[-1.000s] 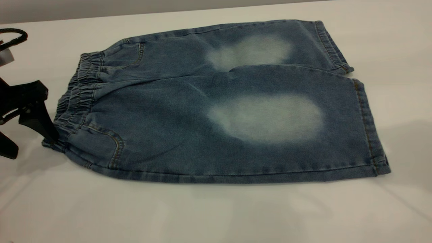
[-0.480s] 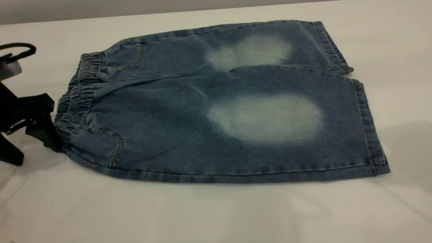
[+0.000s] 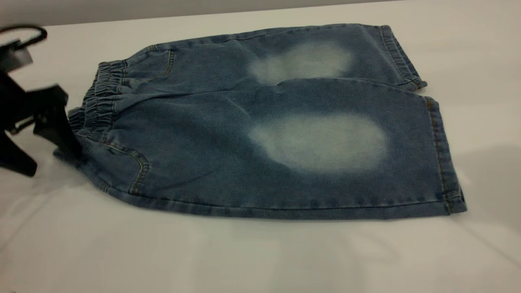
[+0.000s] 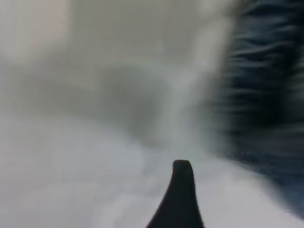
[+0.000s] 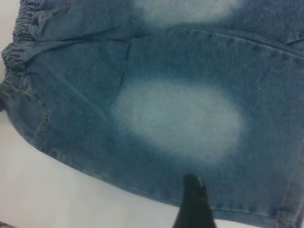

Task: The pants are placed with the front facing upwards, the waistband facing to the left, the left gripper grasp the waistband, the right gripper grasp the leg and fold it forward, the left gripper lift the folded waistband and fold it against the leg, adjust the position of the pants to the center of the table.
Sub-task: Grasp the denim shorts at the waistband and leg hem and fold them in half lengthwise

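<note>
The blue denim pants [image 3: 260, 130] lie flat on the white table [image 3: 260, 256], front up, with a pale oval on each leg. The gathered waistband [image 3: 101, 101] is at the left. At the left edge my left gripper [image 3: 51, 162] is open and blurred. One black finger [image 3: 61, 130] touches the waistband's near corner, and the other sits apart on the table. The left wrist view shows the waistband [image 4: 266, 85] as a dark blur beyond one fingertip [image 4: 182, 190]. My right gripper [image 5: 221, 216] hovers open above the near leg [image 5: 180, 118], outside the exterior view.
Bare white table surrounds the pants, with a broad stretch in front of them and a narrower strip behind. The table's back edge [image 3: 163, 16] runs just past the far leg. A black cable loop [image 3: 28, 32] hangs above the left gripper.
My left gripper has pushed right against the waistband's near corner and risen a little. That corner has shifted up and back with it. The rest of the pants has barely moved.
</note>
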Robot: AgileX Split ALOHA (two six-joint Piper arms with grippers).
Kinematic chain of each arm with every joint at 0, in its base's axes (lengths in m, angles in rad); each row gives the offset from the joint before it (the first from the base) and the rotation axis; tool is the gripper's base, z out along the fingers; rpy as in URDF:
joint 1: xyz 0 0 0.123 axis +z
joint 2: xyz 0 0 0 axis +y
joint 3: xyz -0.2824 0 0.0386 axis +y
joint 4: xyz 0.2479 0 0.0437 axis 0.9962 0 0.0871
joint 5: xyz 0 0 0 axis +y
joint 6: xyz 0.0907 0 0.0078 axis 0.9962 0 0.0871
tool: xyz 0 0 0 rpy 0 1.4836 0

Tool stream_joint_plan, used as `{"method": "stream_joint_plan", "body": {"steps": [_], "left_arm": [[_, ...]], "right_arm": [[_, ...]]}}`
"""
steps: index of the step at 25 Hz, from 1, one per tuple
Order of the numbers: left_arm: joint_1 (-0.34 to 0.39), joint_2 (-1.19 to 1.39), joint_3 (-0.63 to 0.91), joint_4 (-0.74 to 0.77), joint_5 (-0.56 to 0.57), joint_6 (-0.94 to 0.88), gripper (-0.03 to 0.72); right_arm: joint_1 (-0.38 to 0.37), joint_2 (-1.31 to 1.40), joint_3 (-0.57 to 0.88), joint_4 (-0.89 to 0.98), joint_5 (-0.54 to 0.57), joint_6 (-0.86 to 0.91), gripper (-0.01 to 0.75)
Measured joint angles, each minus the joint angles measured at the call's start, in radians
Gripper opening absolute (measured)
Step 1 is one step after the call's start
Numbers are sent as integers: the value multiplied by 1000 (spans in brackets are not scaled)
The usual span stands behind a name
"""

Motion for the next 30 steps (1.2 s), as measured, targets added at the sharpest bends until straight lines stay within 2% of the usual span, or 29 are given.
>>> {"method": "stream_joint_plan", "body": {"steps": [3, 9, 17, 30], "left_arm": [[0, -48, 0, 1, 58, 3, 580], [0, -61, 0, 25, 43, 3, 580], [1, -55, 1, 74, -29, -8, 580], [1, 18, 0, -1, -110, 36, 580]], "right_arm": [[0, 0, 0, 0, -1, 0, 441], [0, 0, 0, -2, -7, 0, 441], [0, 0, 0, -4, -7, 0, 441], [0, 0, 0, -5, -7, 0, 441]]}}
